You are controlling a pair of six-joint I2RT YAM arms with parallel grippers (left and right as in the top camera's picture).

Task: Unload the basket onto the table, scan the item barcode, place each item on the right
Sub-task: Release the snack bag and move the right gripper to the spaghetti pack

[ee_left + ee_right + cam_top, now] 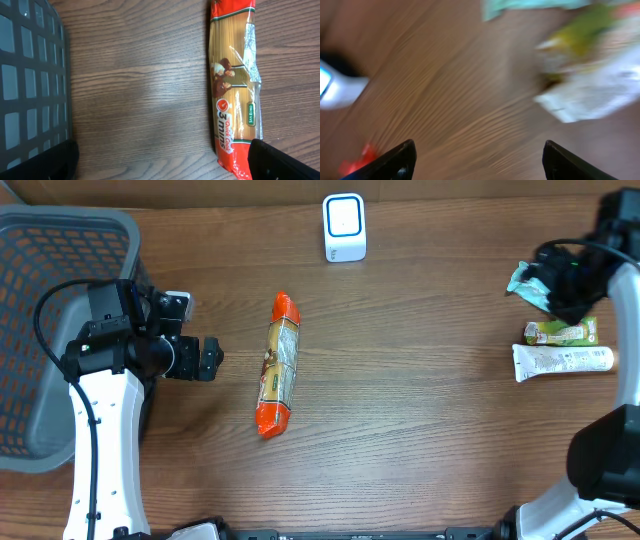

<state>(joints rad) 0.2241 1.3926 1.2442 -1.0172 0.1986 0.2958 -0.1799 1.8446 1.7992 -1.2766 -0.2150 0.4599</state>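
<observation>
Left gripper [207, 360] stands wide open and empty, with the pasta packet [279, 364] lying flat on the table [420, 400] just beyond its fingertips. Right gripper [477, 162], well apart from the packet, is spread wide and holds nothing.

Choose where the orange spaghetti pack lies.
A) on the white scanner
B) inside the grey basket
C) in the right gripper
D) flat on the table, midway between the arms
D: the spaghetti pack lies flat on the wooden table, apart from the basket and the scanner.
</observation>
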